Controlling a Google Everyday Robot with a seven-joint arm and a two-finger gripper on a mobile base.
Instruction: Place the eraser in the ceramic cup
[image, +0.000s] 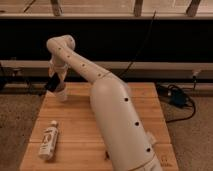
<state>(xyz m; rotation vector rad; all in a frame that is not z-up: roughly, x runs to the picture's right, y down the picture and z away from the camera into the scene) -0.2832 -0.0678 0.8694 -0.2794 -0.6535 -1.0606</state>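
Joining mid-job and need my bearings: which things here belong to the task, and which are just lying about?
Belongs to the job:
- cup, upright at a far corner of the table
- gripper, right at the cup's rim
- eraser: held in the gripper

Just lying about:
- bottle, on its side near the front edge
- cables, on the floor beside the table

A wooden table (75, 125) stands on a speckled floor (15, 120). At its far left sits a small white cup (61, 93), with the gripper (53, 85) just above it. A white labelled bottle (48, 141) lies on its side at the near left.
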